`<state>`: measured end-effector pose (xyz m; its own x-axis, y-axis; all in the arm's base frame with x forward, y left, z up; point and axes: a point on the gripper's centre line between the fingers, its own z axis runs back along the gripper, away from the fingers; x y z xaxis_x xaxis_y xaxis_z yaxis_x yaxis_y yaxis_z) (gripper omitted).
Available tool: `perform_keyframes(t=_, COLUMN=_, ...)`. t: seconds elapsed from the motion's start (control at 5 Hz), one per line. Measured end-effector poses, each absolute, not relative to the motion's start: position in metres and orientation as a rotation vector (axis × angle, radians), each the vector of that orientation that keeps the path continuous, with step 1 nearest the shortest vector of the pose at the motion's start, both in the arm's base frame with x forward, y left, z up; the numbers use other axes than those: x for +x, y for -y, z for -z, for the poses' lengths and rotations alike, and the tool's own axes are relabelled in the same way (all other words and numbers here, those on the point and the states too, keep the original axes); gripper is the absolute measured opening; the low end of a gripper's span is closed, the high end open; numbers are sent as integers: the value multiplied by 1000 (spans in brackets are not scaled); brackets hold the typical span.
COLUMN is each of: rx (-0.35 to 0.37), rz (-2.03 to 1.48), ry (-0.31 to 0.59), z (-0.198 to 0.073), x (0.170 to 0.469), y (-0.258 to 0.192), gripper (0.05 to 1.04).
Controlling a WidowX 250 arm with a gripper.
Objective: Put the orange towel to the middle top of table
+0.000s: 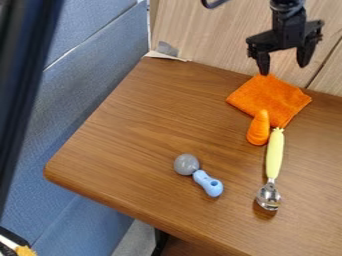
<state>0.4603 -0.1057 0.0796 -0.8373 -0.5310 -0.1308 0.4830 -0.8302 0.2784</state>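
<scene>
Nearest the camera, a smooth dark bar (20, 85) with straight edges slants down the left side of the view. The black gripper (284, 70) points downward above the far part of the table; its two rigid fingers are spread wide, with a broad gap between them. One fingertip appears at the upper corner of the orange towel (270, 97); contact cannot be determined. The towel, a soft, napped fabric folded roughly square, lies on the far part of the tabletop, right of the view's centre. A smooth, tapered orange carrot-shaped piece (257, 132) adjoins its near corner. Just beside that piece, a spoon (274, 152) has a ribbed pale-yellow handle and a shiny metal bowl. Further left lie a rounded grey ball (186, 164) and a light-blue handle-shaped piece (208, 183) with a hole. The table (133, 145) has brown wood grain and a rounded corner; a woven blue panel (93, 100) stands alongside.
</scene>
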Motion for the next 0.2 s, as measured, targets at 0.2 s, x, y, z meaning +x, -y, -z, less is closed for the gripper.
perform_keyframes(t=0.2, rx=287, rz=2559, ry=322, z=-83, x=462, y=102, gripper=1000)
